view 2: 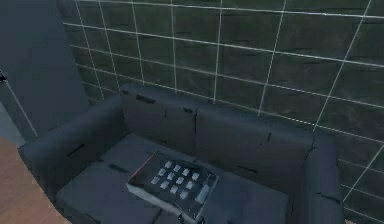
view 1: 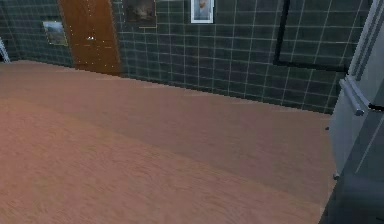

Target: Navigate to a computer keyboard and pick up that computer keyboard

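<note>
The robot is standing beside a dark sofa (view 2: 90, 140) with the keyboard (view 2: 172, 180) lying flat on its seat, and, with the fingers' state impossible to tell, it is probably needing to bring them squarely over the keyboard's middle before lifting.

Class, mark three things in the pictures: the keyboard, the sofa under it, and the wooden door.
keyboard (view 2: 172, 182), arm side view, on its pale keys
sofa (view 2: 230, 130), arm side view, on the back cushion
wooden door (view 1: 92, 35), forward view, on its middle panel
</note>
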